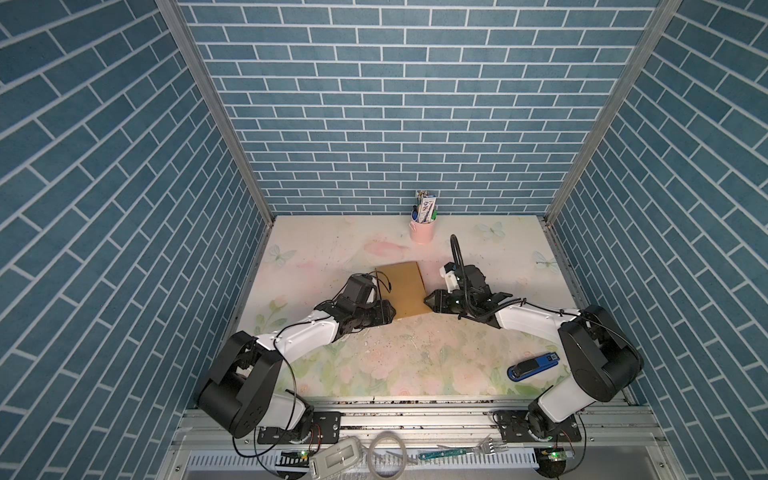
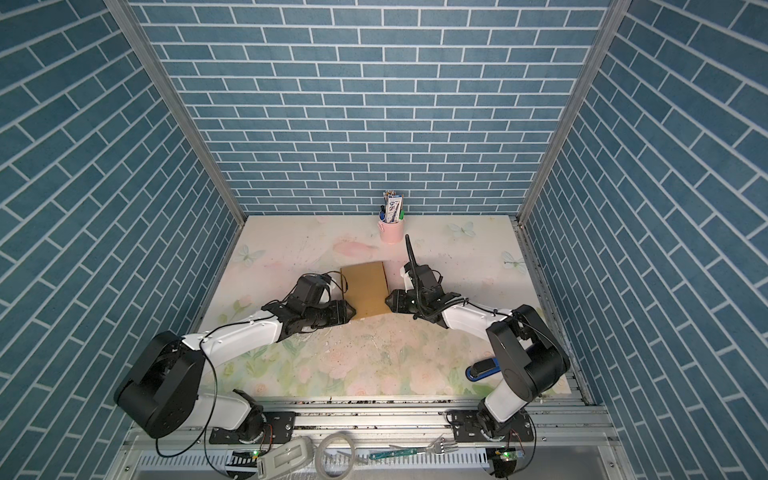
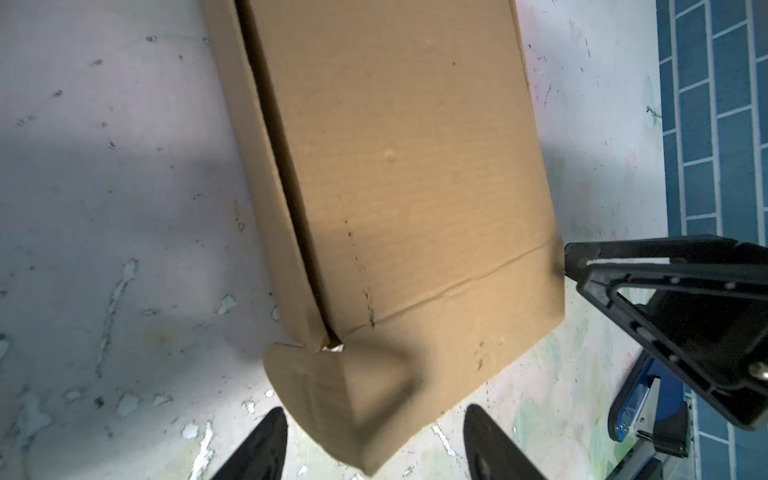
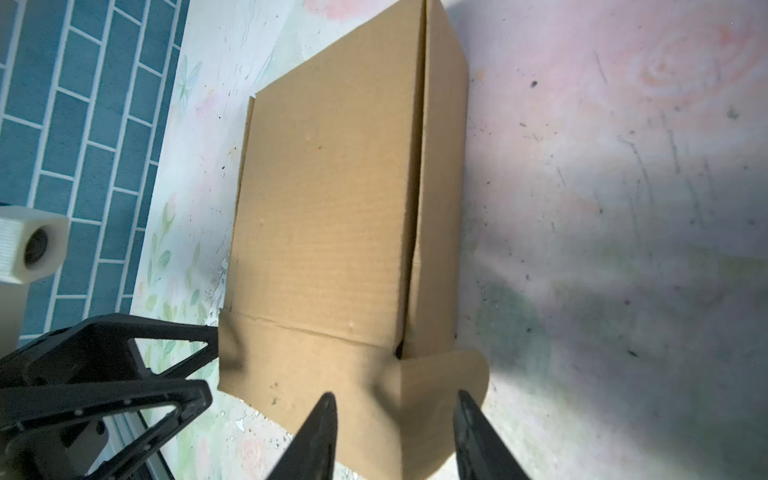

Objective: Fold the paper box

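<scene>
Left gripper (image 3: 375, 409), jaws spread, straddles a crumpled corner of the paper box (image 3: 395, 166); right gripper (image 4: 395, 392) flanks the opposite corner flap, though whether it pinches is unclear.

The left arm (image 1: 299, 336) reaches forward and inward, held low, its wrist bent so the left gripper (image 1: 390, 312) points toward the right gripper (image 1: 428, 300); the left jaws stand apart, both fingers (image 3: 266, 440) showing in the left wrist view. The right arm (image 1: 532, 322) mirrors it; its jaws are also parted, tips near the left gripper's yet not touching, and slightly farther out.
</scene>
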Robot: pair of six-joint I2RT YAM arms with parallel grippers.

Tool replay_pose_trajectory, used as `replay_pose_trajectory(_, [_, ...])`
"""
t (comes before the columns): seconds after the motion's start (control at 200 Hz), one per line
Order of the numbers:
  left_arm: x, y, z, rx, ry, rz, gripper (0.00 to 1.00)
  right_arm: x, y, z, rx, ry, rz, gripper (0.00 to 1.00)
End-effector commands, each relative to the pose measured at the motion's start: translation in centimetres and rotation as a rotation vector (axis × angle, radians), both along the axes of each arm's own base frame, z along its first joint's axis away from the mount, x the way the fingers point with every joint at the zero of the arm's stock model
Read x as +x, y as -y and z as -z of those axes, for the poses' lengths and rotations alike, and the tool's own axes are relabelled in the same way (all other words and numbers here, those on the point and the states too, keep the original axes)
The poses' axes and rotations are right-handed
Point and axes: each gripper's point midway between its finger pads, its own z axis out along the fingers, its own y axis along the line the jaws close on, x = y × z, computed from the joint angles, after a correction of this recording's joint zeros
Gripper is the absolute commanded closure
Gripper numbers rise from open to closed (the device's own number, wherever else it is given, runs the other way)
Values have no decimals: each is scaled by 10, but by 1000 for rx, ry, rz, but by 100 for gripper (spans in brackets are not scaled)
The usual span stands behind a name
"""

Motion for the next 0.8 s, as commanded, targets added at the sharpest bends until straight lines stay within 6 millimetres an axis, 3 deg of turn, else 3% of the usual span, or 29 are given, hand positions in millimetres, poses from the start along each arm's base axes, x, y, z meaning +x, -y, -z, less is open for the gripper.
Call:
replay_pose_trajectory(0.0, [3, 3, 1, 9, 21, 6, 31, -1, -3, 7, 6, -16, 14, 54])
replay_pose_trajectory(0.595, [8, 17, 7, -20, 31, 25, 31, -7, -18, 6, 56, -40, 16, 58])
replay_pose_trajectory(0.625, [13, 22, -4, -33, 51, 27, 31, -7, -18, 5, 61, -39, 17, 59])
replay_pose_trajectory(0.79, [13, 27, -17, -40, 72, 39, 31, -7, -18, -8, 80, -35, 28, 60])
